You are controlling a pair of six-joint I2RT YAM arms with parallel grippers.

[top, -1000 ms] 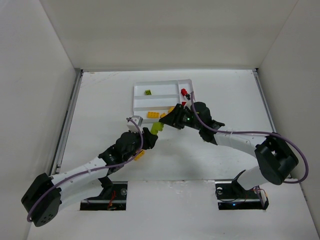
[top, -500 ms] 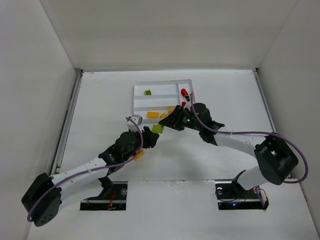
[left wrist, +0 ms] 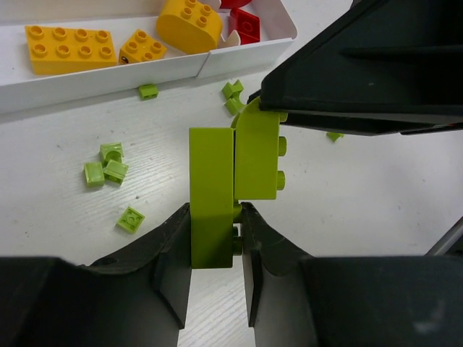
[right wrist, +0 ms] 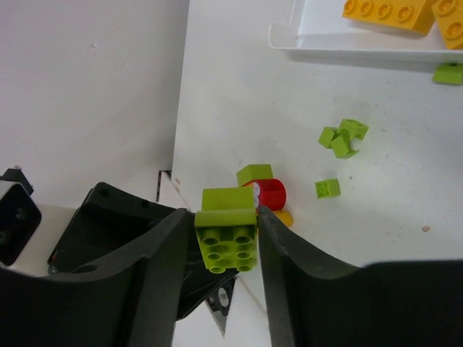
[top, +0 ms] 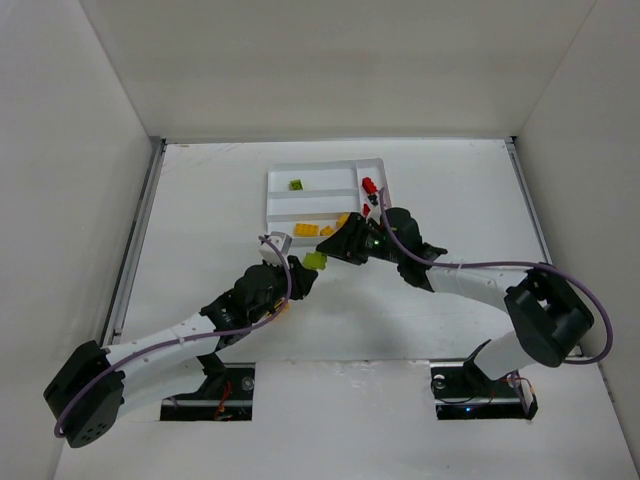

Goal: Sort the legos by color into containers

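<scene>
A lime green clump of two stacked legos (top: 316, 261) hangs above the table between both grippers. My left gripper (left wrist: 215, 217) is shut on the long green brick (left wrist: 211, 195). My right gripper (right wrist: 226, 217) is shut on the shorter green brick (right wrist: 228, 235), which also shows in the left wrist view (left wrist: 257, 155). The white tray (top: 320, 176) lies just beyond them. It holds a green brick (top: 296, 184), red bricks (top: 370, 185) and yellow bricks (top: 305, 230).
Small loose green pieces (left wrist: 105, 170) lie on the table below the clump, near the tray's front rim (left wrist: 108, 76). A red, yellow and green clump (right wrist: 264, 191) sits on the table near the left arm. White walls enclose the table.
Both grippers keep hold of the green clump. It has shifted slightly towards the near edge and both arms have moved a little with it.
</scene>
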